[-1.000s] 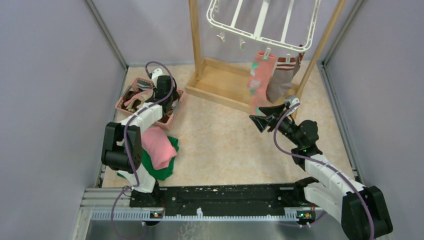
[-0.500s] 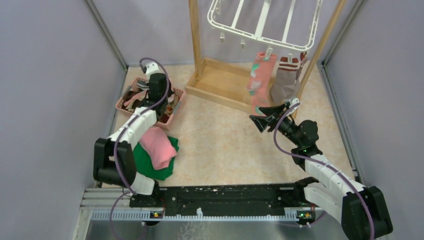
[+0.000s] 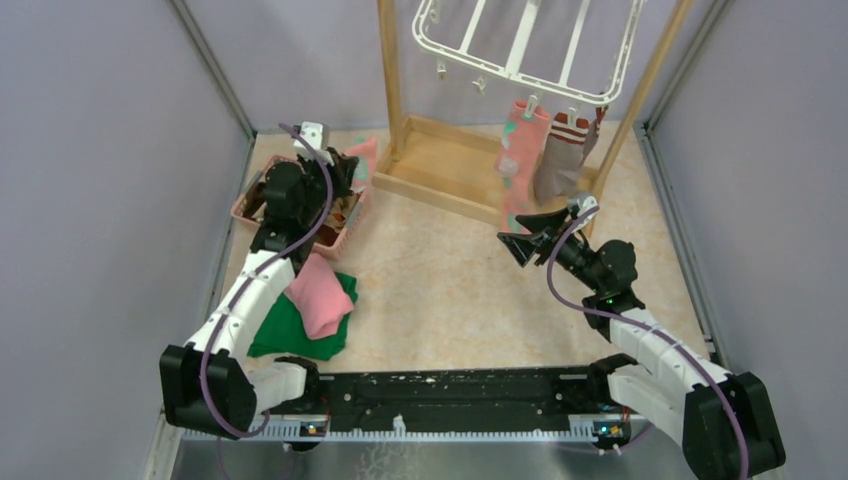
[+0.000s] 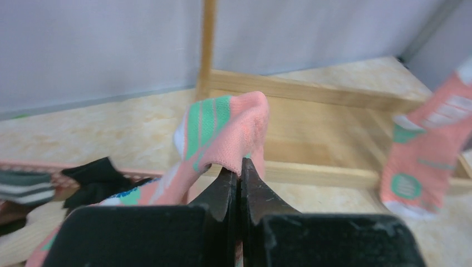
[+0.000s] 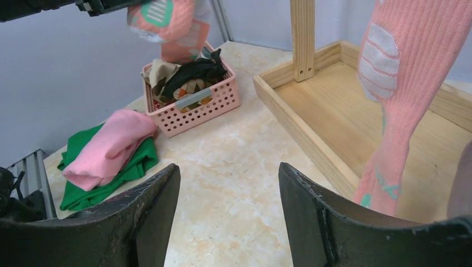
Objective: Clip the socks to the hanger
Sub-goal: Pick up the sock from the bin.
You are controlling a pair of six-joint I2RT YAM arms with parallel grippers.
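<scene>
Beige counter (image 3: 440,290), upper left: a pink sock (image 4: 222,130) is pinched tight by the left fingers (image 4: 222,192), trailing down-left. The hanger (image 3: 520,72) is found off to the upper right, and the right fingers (image 5: 139,217) are spread, empty.

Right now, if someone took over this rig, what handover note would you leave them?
Left gripper: shut on a salmon sock, held up near the pink basket.
Right gripper: open and empty, near the wooden stand.
Done: a pink sock and a grey-brown sock hang from the hanger.
Left: clip the held sock, then the ones in the basket, including a dark sock.
</scene>
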